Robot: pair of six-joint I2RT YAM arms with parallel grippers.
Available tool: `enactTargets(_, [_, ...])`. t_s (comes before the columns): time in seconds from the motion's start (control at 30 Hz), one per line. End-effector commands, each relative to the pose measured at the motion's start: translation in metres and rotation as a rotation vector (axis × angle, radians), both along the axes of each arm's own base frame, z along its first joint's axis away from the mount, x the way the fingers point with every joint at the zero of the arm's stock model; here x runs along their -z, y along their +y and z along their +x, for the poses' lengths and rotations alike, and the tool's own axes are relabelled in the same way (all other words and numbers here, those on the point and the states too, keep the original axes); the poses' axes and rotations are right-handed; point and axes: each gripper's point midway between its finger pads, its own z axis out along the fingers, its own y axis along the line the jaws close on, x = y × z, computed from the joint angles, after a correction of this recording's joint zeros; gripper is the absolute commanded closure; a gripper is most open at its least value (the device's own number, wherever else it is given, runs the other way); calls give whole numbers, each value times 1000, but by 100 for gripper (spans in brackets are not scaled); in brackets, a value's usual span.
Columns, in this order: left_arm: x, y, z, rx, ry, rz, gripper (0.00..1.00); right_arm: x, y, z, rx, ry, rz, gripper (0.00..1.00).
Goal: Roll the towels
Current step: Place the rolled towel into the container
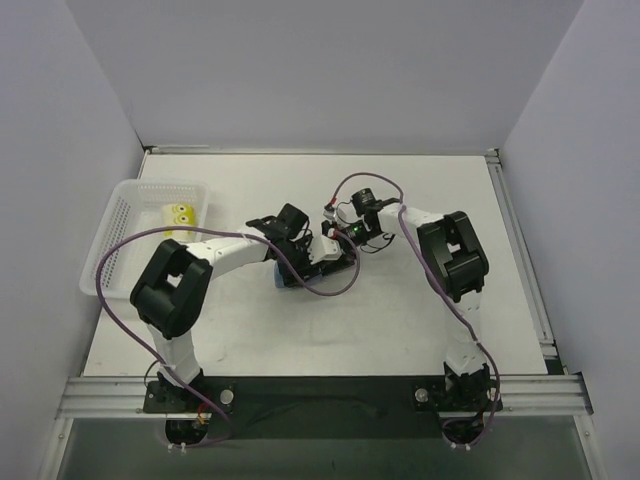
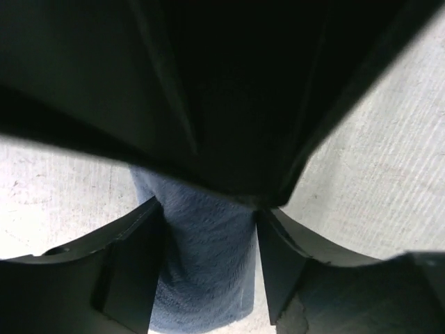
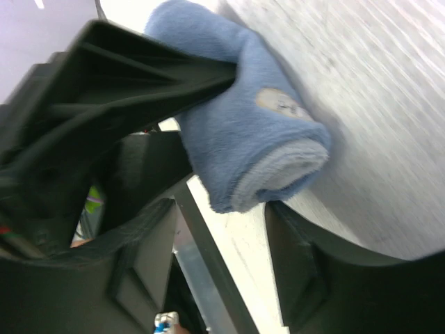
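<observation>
The light blue towel [image 3: 243,132] lies rolled into a short cylinder on the table, its white label [image 3: 281,104] facing up. In the left wrist view the roll [image 2: 205,271] fills the gap between my left gripper's fingers [image 2: 132,264]; the left gripper [image 2: 208,243] is partly open around it. My right gripper [image 3: 222,236] is open, with the roll's end just ahead of its fingertips and not held. In the top view only a blue sliver [image 1: 279,277] shows under both grippers. The cream-white towel with yellow prints [image 1: 180,213] lies in the basket.
The white mesh basket [image 1: 120,225] stands at the table's left edge. Both arms meet mid-table, the left gripper [image 1: 297,262] and right gripper [image 1: 336,248] close together. Purple cables loop off both arms. Grey walls enclose the table.
</observation>
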Motion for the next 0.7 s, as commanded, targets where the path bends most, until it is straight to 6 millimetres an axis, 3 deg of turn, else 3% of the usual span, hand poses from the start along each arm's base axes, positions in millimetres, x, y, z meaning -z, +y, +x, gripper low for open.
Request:
enactTargets(0.0, [27,12,-25,-19,143,72,35,-9,8,6,-20,-23,19,50])
enactTargets(0.17, [51,22,-22,-37,159,154,37,-14,-2,11,8,-16,25,53])
enactTargets(0.3, [50,28,-23,-41,159,173,63,-29,-30,30,84,-31,27,50])
enactTargets(0.33, [48,29,-24,-42,159,173,73,-32,-36,34,100,-36,24,48])
enactTargets(0.43, [32,34,-20,-77,142,159,82,-43,-56,44,143,-61,15,42])
enactTargets(0.5, [12,38,-7,-142,114,141,84,-52,-66,48,159,-82,12,37])
enactTargets(0.53, [4,40,-2,-163,110,132,85,-55,-74,52,176,-94,3,29])
enactTargets(0.57, [-7,44,-3,-200,129,134,86,-60,-78,51,181,-95,-3,26])
enactTargets(0.6, [-25,49,15,-252,113,98,86,-63,-81,54,176,-119,-3,25])
enactTargets(0.67, [-47,63,22,-342,154,70,91,-67,-89,54,182,-111,-21,24])
